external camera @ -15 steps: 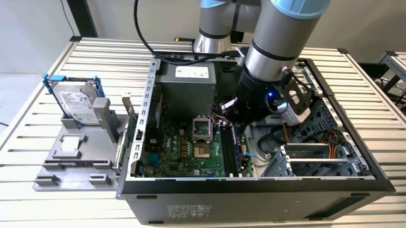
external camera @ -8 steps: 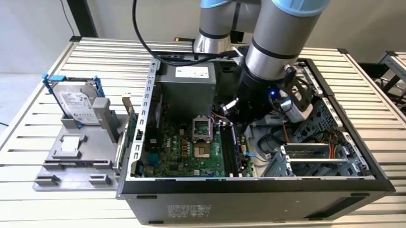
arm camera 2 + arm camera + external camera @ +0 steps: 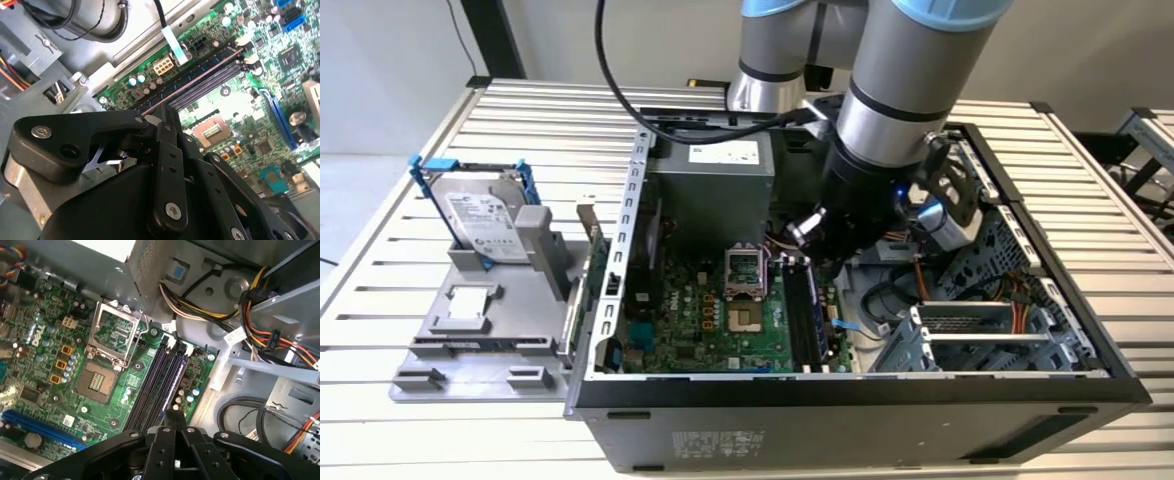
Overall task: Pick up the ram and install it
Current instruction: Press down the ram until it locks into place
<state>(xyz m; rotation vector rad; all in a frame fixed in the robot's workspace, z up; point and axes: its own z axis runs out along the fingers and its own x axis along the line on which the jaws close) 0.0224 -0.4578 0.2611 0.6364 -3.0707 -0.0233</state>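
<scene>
Where the ram [image 3: 192,80] can be made out, in the second wrist view, it is a thin brownish edge running along the memory slots [image 3: 150,385] of the motherboard, starting right at the pincer's [image 3: 167,117] tips. It appears to stand on edge in one slot. I cannot tell whether it is fully seated.

The pincer's fingers are drawn together with no real gap. I cannot tell whether they nip the stick's end or merely bear on its top edge. In the exterior view the pincer [image 3: 831,268] reaches down inside the open computer case [image 3: 854,395], over the far end of the slot bank.

By my judgement the pick-up is done and the installing step is in hand. Seating calls for the stick's edge to be true to its slot and for straight downward pressure.

I count one ram, one pincer, seemingly four slots and one processor socket [image 3: 97,382]. One hard drive [image 3: 483,215] stands outside the case on the slatted surface [image 3: 374,300].
</scene>
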